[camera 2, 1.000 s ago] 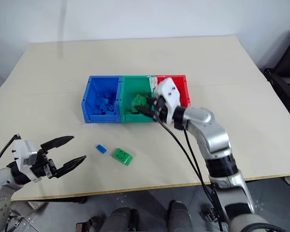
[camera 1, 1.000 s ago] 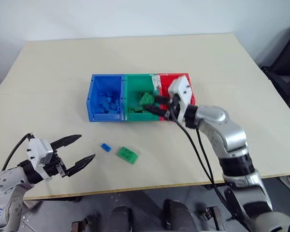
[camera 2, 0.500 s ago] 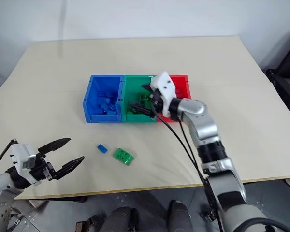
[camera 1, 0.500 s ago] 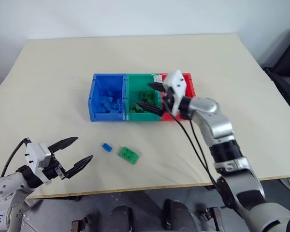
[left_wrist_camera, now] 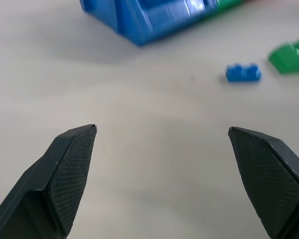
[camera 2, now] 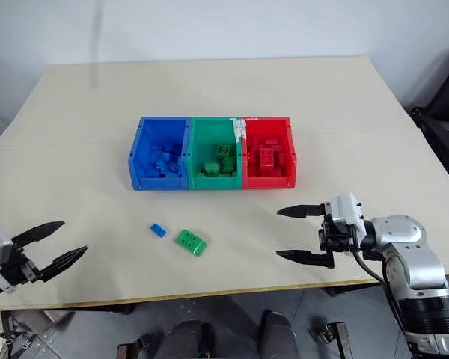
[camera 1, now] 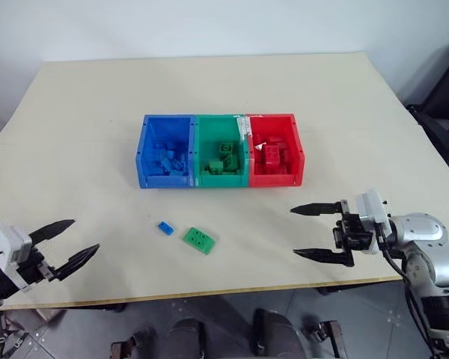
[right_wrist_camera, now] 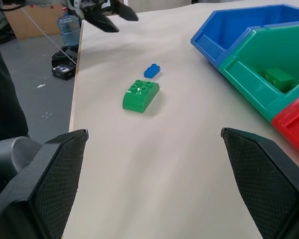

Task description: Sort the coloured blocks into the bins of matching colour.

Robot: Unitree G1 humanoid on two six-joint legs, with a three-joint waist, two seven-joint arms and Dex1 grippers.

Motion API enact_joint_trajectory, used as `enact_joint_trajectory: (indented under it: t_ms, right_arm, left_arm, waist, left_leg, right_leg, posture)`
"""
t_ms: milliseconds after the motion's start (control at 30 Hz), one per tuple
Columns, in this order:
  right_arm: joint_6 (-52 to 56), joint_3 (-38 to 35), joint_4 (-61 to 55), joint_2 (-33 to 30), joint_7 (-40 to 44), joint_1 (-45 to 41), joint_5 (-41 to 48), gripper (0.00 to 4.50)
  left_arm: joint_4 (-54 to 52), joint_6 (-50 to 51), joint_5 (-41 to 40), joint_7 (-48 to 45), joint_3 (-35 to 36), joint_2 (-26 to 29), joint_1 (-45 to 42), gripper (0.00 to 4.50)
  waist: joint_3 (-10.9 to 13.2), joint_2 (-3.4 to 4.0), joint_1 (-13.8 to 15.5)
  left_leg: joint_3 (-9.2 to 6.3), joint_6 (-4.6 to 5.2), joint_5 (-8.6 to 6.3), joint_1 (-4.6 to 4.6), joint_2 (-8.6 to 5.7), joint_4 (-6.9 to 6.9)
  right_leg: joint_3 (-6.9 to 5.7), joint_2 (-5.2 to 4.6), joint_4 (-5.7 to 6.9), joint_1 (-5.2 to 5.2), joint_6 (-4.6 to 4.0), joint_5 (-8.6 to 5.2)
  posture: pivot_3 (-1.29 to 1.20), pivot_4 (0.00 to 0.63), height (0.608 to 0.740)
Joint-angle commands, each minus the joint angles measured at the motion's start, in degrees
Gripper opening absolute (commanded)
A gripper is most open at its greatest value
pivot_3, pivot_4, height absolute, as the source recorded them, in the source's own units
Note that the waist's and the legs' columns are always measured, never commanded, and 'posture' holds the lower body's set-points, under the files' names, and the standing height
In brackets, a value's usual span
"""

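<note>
Bins (camera 1: pixel 221 179) mostly loaded. Left to sort: 1 blue block (camera 1: pixel 165 228), 1 green block (camera 1: pixel 198 239), both in front of the bins on the table (camera 1: pixel 97 112). Fingers of both the left gripper (camera 1: pixel 69 241) and the right gripper (camera 1: pixel 308 232) spread wide, empty.

Two arms, each ending in a two-finger gripper. Left gripper (camera 1: pixel 60 243): white block housing, black mount behind, long tapered black fingers (left_wrist_camera: pixel 72 169) with a fine cross-hatched inner texture. Right gripper (camera 1: pixel 314 233): same pattern — white housing, black bracket, slim pointed black fingers (right_wrist_camera: pixel 261 184). Right forearm (camera 1: pixel 428 239) in rounded silver-grey shell, black ribbed collar below at 5 o'clock, black cable looped alongside the wrist.
</note>
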Motion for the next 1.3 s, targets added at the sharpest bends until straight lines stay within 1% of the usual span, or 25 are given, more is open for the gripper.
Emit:
enact_joint_trajectory:
  t_ms: [33,100,200,233,300,400,467,500,533,567,633,667,733,833,933,1000,1200,1300]
  right_arm:
    - [-3.19,-2.02,1.07,-0.66,-0.26,-0.17,-1.05,4.48]
    - [-3.42,-2.40,0.70,-0.62,-1.09,0.41,-1.02,4.48]
    - [-5.37,-3.86,-0.98,-1.10,-2.46,4.01,-1.92,4.48]
    - [-6.26,-4.67,-1.26,-1.27,-2.44,5.39,-2.03,4.48]
    - [-8.43,-6.19,-1.24,-1.86,-1.96,8.20,-2.40,4.48]
    - [-13.68,-8.22,0.74,-2.71,-1.24,11.70,-4.13,4.48]
    - [-14.78,-8.80,1.03,-2.64,-1.74,12.64,-4.28,4.48]
    - [-15.06,-9.25,0.94,-2.54,-2.25,13.44,-4.24,4.48]
    - [-15.14,-9.57,0.40,-2.45,-2.67,14.45,-4.15,4.48]
    - [-15.07,-9.74,-0.38,-2.12,-3.44,15.31,-4.04,4.48]
    - [-14.25,-9.31,-2.55,-1.69,-4.57,16.68,-3.74,4.48]
    - [-13.54,-8.81,-3.94,-1.35,-5.53,17.11,-3.57,4.48]
    - [-12.35,-8.04,-6.06,-1.07,-6.68,17.73,-3.27,4.48]
    - [-10.51,-7.04,-9.49,-0.70,-8.50,18.54,-2.97,4.48]
    - [-9.23,-6.45,-11.72,-0.68,-9.84,18.80,-2.54,4.50]
    - [-9.26,-6.32,-12.32,-0.59,-10.32,18.54,-2.51,4.50]
    - [-10.89,-5.28,-11.96,-0.24,-10.55,17.19,-3.66,4.50]
    - [-10.01,-6.78,-11.86,1.14,-13.97,16.32,-2.34,4.50]
  left_arm:
    - [-5.45,-1.51,1.50,-2.92,-3.00,1.86,-0.48,4.50]
    - [-7.48,-1.23,2.14,-3.01,-5.55,2.34,-2.90,4.50]
    - [-12.98,0.23,4.93,-5.35,-13.31,5.21,-7.91,4.50]
    - [-14.69,2.23,5.33,-5.42,-15.87,6.09,-9.75,4.50]
    - [-16.39,4.54,6.56,-5.71,-21.14,6.75,-15.13,4.50]
    - [-14.33,7.76,11.26,-7.41,-31.82,5.18,-27.69,4.50]
    - [-12.07,7.96,13.10,-7.92,-35.27,4.06,-32.38,4.50]
    - [-10.88,8.68,15.61,-9.53,-38.67,4.49,-35.11,4.50]
    - [-8.87,4.08,19.00,-11.75,-42.01,4.13,-38.35,4.50]
    - [-7.28,3.53,20.43,-12.52,-44.40,2.79,-41.65,4.50]
    - [-4.80,3.73,21.03,-13.37,-46.83,0.28,-45.73,4.50]
    - [-3.56,4.07,21.93,-14.33,-48.15,0.03,-46.78,4.50]
    - [-1.48,3.17,23.68,-15.43,-49.90,-0.34,-47.96,4.50]
    - [1.54,3.13,25.19,-14.10,-51.20,-2.88,-49.74,4.50]
    - [2.70,2.50,26.30,-14.98,-52.18,-4.01,-50.57,3.95]
    - [2.76,3.48,26.15,-15.23,-52.25,-4.49,-50.64,3.34]
    - [3.66,1.20,25.48,-13.46,-50.80,-6.53,-50.49,1.51]
    - [3.30,4.08,21.43,-10.13,-46.70,-9.52,-51.16,1.47]
  waist:
    - [0.00,0.00,0.29]
    - [0.00,0.00,0.89]
    - [-0.01,-0.02,1.85]
    - [-0.01,-0.01,2.02]
    - [-0.02,0.01,2.17]
    - [-0.02,0.02,2.18]
    - [-0.02,0.02,1.99]
    - [-0.03,0.03,1.66]
    - [-0.03,0.03,1.60]
    - [-0.03,0.03,1.52]
    - [-0.03,0.03,1.81]
    - [-0.03,0.03,1.79]
    - [-0.03,0.03,1.58]
    - [-0.03,0.03,1.97]
    - [-0.02,0.01,2.28]
    - [-0.02,0.01,2.35]
    - [-0.02,0.01,2.14]
    - [-0.02,0.01,2.11]
  left_leg:
    - [0.00,0.00,0.00,0.00,0.00,0.00]
    - [-0.02,0.00,0.00,-0.02,-0.01,0.01]
    - [-0.10,-0.01,0.00,-0.07,-0.05,0.04]
    - [-0.08,-0.01,0.00,-0.07,-0.06,0.04]
    - [-0.09,-0.01,-0.01,-0.09,-0.10,0.04]
    - [-0.03,0.01,-0.01,-0.07,-0.12,0.04]
    - [0.00,0.00,0.00,-0.06,-0.09,0.09]
    - [0.01,0.00,0.01,-0.05,-0.07,0.09]
    - [0.09,-0.01,0.01,0.03,-0.01,0.09]
    - [0.09,-0.05,0.03,0.02,0.05,0.08]
    - [0.12,-0.08,0.04,0.00,0.10,0.09]
    - [0.12,-0.09,0.04,-0.01,0.12,0.09]
    - [0.14,-0.08,0.04,-0.01,0.12,0.14]
    - [0.13,-0.08,0.04,-0.01,0.14,0.14]
    - [0.09,-0.05,0.02,-0.11,0.14,0.37]
    - [0.03,-0.03,0.01,-0.15,0.14,0.48]
    - [-0.02,-0.02,0.00,-0.14,0.15,0.66]
    - [-0.03,-0.02,0.00,-0.15,0.16,0.73]
  right_leg:
    - [0.01,-0.01,-0.01,0.00,0.00,0.00]
    - [0.02,-0.03,0.00,0.00,-0.01,0.01]
    - [-0.04,-0.04,0.03,0.00,-0.01,0.01]
    - [-0.03,-0.04,0.01,0.00,-0.02,0.01]
    - [-0.04,-0.04,-0.03,0.02,-0.02,0.01]
    - [-0.03,0.00,-0.03,0.04,-0.01,0.02]
    - [-0.01,0.07,-0.01,0.07,0.01,0.03]
    - [0.01,0.10,0.00,0.07,0.01,0.03]
    - [0.10,0.19,0.00,0.07,0.01,0.03]
    - [0.10,0.27,-0.01,0.06,0.00,0.02]
    - [0.12,0.36,-0.02,0.04,0.00,0.02]
    - [0.12,0.38,-0.04,0.03,-0.01,0.02]
    - [0.17,0.38,-0.03,0.03,-0.01,0.02]
    - [0.17,0.41,-0.03,0.03,-0.01,0.02]
    - [0.17,0.40,0.01,0.04,0.00,0.02]
    - [0.16,0.39,0.03,0.09,0.01,0.03]
    - [0.17,0.39,0.19,0.12,0.01,0.04]
    - [0.18,0.39,0.26,0.11,0.00,0.04]
  posture:
    - [0.00,0.150,0.740]
    - [0.00,0.150,0.740]
    - [0.00,0.150,0.740]
    - [0.00,0.150,0.740]
    - [0.00,0.150,0.740]
    - [0.00,0.150,0.740]
    - [0.00,0.150,0.740]
    - [0.00,0.150,0.740]
    - [0.00,0.150,0.740]
    - [0.00,0.150,0.740]
    - [0.00,0.150,0.740]
    - [0.00,0.150,0.740]
    - [0.00,0.150,0.740]
    - [0.00,0.150,0.740]
    - [0.00,0.150,0.740]
    - [0.00,0.150,0.740]
    - [0.00,0.150,0.740]
    - [0.00,0.150,0.740]
